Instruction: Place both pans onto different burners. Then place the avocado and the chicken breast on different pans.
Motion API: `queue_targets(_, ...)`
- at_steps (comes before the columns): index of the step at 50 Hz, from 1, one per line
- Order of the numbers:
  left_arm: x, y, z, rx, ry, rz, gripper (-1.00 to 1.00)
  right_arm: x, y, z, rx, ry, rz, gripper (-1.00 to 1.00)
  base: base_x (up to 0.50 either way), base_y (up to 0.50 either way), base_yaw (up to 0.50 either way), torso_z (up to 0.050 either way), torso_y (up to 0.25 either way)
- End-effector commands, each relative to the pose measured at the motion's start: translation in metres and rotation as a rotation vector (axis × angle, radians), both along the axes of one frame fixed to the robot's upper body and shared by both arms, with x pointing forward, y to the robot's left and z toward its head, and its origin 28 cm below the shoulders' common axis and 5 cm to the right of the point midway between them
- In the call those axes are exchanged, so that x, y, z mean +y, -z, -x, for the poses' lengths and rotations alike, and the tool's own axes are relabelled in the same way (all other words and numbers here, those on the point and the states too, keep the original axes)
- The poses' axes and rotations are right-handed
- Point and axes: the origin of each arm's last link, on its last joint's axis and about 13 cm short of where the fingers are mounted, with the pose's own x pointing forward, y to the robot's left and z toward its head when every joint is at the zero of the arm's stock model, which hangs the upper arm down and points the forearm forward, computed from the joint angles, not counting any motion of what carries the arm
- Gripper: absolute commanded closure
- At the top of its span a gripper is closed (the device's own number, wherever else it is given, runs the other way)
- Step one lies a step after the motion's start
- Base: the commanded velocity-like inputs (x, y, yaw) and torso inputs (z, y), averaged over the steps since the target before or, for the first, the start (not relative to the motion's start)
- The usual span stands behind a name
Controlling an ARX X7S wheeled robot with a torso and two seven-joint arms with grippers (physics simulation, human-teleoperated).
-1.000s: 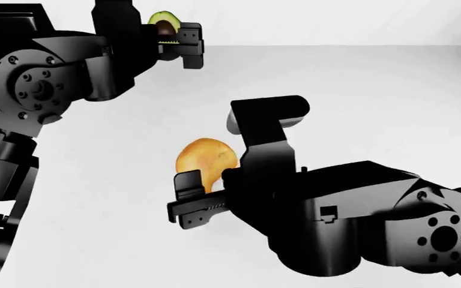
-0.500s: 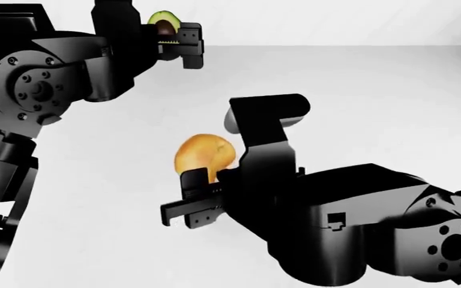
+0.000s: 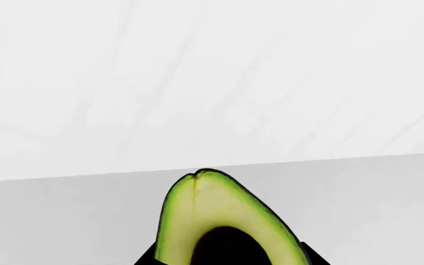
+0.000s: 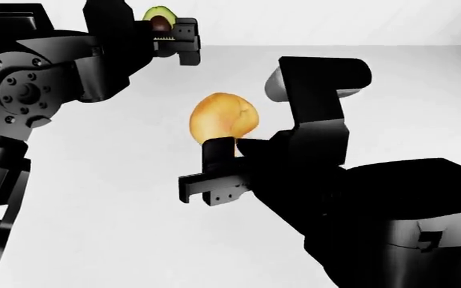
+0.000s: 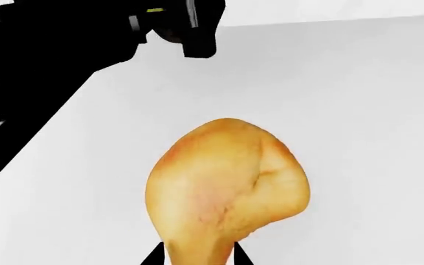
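The left end effector [image 4: 168,37] is pinching the avocado [image 4: 158,17], held in the air near the far edge of the white tabletop [image 4: 391,96]; the left wrist view shows its pale green cut face and dark pit between the jaws. The right end effector [image 4: 218,171] is pinching the chicken breast [image 4: 222,123] by its narrow tip, bulbous end upward, held above the middle of the tabletop. The two pieces are well apart.

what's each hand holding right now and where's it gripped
Left hand: the green avocado half, gripped at its pit end. Right hand: the golden drumstick-shaped chicken breast, gripped at its narrow end.
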Motion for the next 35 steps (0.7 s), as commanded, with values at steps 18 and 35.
queue_targets(18,0.0,-0.004,-0.002,-0.015,-0.045,0.001,1.0,-0.056,-0.021,0.005,-0.137,-0.106,-0.015,1.0,0.0,0.0,0.0,0.0,0.0)
queue_targets(35,-0.005,-0.005,0.0,-0.013,-0.027,-0.002,1.0,-0.073,-0.029,0.009,-0.17,-0.096,-0.071,1.0,0.0,0.0,0.0,0.001,0.11)
